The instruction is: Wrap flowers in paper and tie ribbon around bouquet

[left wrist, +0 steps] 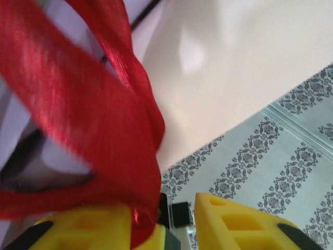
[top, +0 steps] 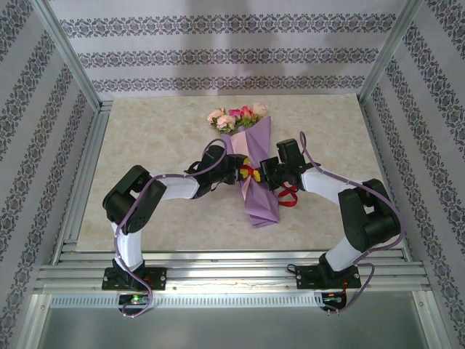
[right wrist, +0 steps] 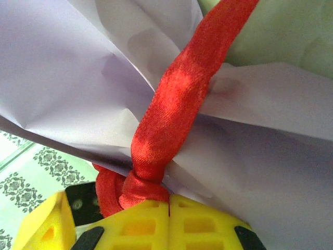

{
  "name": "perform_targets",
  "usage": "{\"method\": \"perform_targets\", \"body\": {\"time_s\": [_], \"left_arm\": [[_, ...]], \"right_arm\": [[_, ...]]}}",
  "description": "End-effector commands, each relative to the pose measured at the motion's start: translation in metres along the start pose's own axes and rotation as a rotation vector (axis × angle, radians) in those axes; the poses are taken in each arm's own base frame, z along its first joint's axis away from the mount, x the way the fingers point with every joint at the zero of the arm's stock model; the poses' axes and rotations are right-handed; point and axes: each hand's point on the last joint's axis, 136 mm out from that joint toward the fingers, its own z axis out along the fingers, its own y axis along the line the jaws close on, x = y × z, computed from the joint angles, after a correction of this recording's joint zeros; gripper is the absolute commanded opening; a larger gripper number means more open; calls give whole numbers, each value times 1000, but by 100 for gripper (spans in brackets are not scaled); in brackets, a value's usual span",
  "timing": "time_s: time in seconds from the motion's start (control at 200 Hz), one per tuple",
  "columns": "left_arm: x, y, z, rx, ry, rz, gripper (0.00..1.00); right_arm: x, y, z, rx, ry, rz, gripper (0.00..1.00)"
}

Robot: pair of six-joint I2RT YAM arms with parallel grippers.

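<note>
1. The bouquet (top: 260, 205) lies mid-counter (top: 145, 131), with the flowers (top: 236, 116) toward the top of the frame and the cone's tip toward the bottom.
2. My right claw (right wrist: 169, 208) is clamped together on the ribbon (right wrist: 171, 104), right at a knot drawn against the paper (right wrist: 67, 78). From there the red band runs up across the cone.
3. My left claw (left wrist: 179, 221) has its fingers apart. The ribbon drapes over one finger, and I judge it is not pinched.
4. I take the step in hand to be cinching the tie. I would grip firmly on the right and catch a loose strand with the left, close to the knot. Then I would pull both ends outward, low and evenly, so the cone neither rolls nor creases.
5. There is open counter to the left and right of the bouquet for that pull. The rail (top: 232, 273) at the bottom and the walls (top: 43, 109) are well apart from both claws. A slack red loop lies just right of the cone, near my right arm, and could snag.
</note>
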Motion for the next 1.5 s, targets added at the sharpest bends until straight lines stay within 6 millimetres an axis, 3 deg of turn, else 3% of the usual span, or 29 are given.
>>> {"method": "perform_targets", "body": {"time_s": [0.0,0.145,0.205,0.29,0.545,0.799,0.944,1.279,1.494], "left_arm": [[16,-11,-16,-9,25,36,39],[19,4,-26,-116,28,41,41],[17,21,-36,-219,11,31,41],[17,22,-44,-276,-5,84,42],[26,20,-22,-372,72,186,39],[18,33,-19,-486,70,280,32],[13,30,-16,-482,46,314,30],[4,29,-7,-476,17,345,19],[-3,33,-12,-484,-8,353,2]], "right_arm": [[3,-10,6,25,20,-3,0],[3,-13,6,29,22,-9,0],[3,-13,6,29,23,-13,0],[4,-13,5,29,24,-19,0],[6,-13,3,25,30,-30,0],[6,-11,3,16,31,-28,0],[6,-11,3,17,32,-26,0],[7,-9,3,11,34,-27,0],[8,-9,2,9,34,-28,0]]}}
